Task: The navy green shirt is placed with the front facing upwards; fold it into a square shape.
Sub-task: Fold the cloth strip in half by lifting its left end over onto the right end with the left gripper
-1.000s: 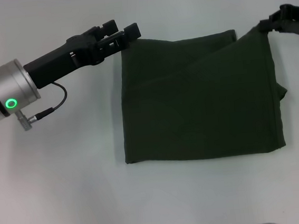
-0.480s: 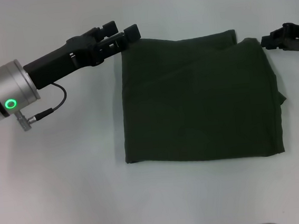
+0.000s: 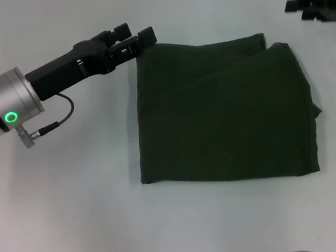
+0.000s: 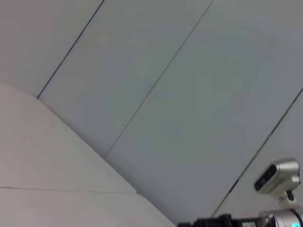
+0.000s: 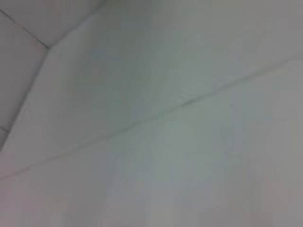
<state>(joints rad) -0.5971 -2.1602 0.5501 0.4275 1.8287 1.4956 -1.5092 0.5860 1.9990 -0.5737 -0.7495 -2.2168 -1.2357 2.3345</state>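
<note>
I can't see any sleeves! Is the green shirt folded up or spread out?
Folded. The navy green shirt lies flat on the table as a squarish block, no sleeves or lettering showing, with layered edges at its far side.

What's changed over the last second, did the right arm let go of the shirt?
Yes. The right gripper released the shirt's far right corner and pulled away toward the far right of the table, now clear of the cloth. The freed corner dropped flat, leaving a roughly square fold. The left gripper stayed at the far left corner.
</note>
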